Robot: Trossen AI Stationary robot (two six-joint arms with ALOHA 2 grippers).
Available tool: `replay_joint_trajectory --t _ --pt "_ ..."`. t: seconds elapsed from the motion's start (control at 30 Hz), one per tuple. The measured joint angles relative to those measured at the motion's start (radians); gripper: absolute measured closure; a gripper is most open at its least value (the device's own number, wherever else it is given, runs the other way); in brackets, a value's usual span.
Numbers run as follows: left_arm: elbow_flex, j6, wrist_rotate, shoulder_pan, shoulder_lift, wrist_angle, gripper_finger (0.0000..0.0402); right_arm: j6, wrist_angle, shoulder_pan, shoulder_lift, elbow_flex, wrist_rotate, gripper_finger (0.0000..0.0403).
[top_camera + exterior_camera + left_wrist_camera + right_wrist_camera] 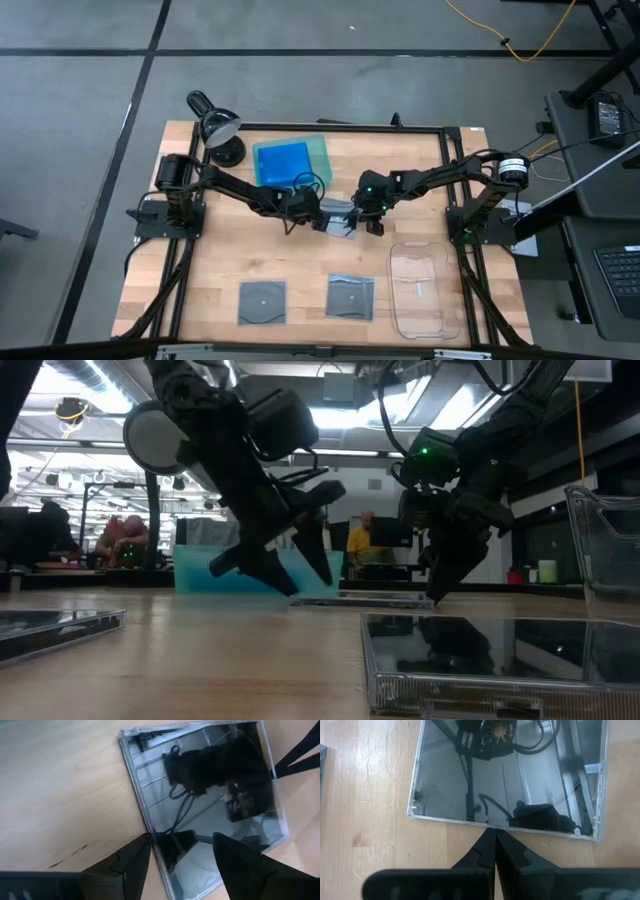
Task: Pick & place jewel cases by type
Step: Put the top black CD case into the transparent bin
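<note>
Centrally, near the table's middle, a grey-clear square jewel case [340,217] lies flat on the table [210,255] between both grippers. The left gripper [182,857] straddles one edge, fingers spread apart. The right gripper [495,851] sits just beside the opposite edge, fingers pressed together, holding nothing. Two more square cases [262,301] [351,296] lie near the front edge; blue cases [281,163] rest in the green tray [320,150] at the back edge
</note>
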Motion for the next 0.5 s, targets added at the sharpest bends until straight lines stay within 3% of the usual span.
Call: replay_joint_trajectory --t 0.5 --pt "-0.006 -0.005 0.005 -0.002 -0.007 0.052 0.0196 -0.029 -0.001 -0.001 0.0 -0.002 -0.001 0.0393"
